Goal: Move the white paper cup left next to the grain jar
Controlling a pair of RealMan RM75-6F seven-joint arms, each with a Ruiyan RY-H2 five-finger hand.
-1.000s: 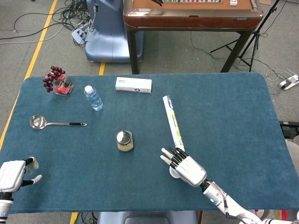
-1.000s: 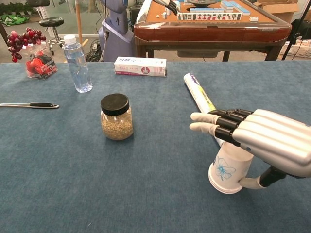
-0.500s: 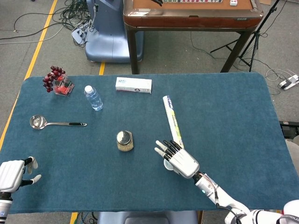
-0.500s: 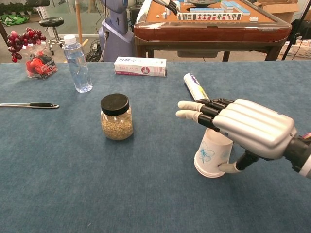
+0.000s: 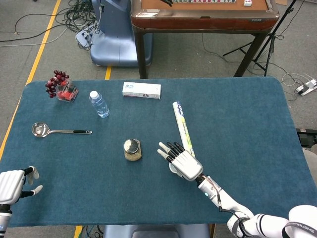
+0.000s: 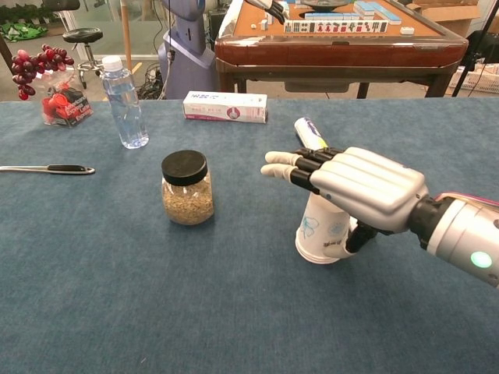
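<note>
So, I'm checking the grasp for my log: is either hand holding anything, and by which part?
No, the open right hand only pushes the white paper cup, which stands upside down, by its side wall, palm over the top. The left hand holds nothing.

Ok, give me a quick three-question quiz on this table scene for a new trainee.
1. True or false: the cup stands upside down.
2. Which hand holds the cup: A) left hand B) right hand C) neither?
3. Fill in: the jar has a ____ lid.

Key:
1. True: its wide rim is on the table.
2. C: the open right hand only pushes the cup, thumb against its side; the left hand hangs open by the near left corner.
3. Black.
</note>
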